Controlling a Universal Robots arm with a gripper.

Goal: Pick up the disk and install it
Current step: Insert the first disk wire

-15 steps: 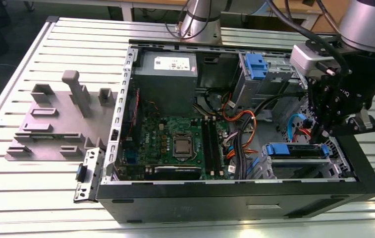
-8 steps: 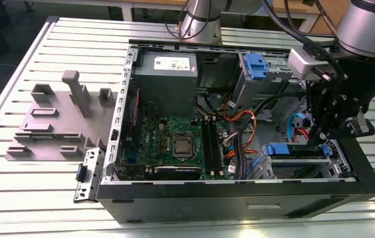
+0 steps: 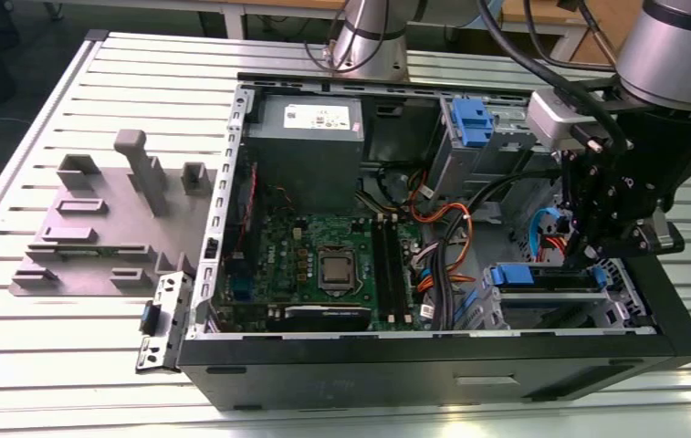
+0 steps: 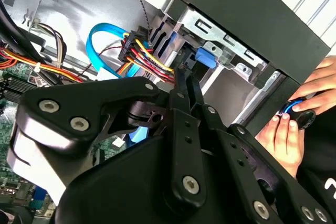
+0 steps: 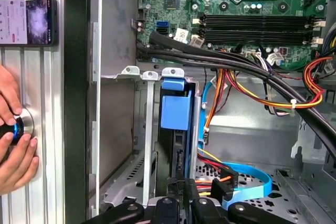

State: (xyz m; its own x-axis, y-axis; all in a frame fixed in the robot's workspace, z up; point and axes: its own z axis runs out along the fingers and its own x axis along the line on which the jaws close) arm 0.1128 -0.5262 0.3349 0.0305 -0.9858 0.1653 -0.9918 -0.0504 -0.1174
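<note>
The disk stands on edge inside the drive cage at the front corner of the open computer case, on the exterior view's right. Its blue bracket faces up and also appears in the second wrist view as a blue tab. My gripper hangs over that cage. In both wrist views its black fingers lie close together, and the gripper meets the disk's end edge. The gripper looks shut, with nothing visible between the fingers.
Orange, red and blue cables crowd beside the cage. The motherboard, power supply and an upper blue latch fill the case. A grey foam tray lies on the exterior view's left. A person's hand rests on a knob beside a phone.
</note>
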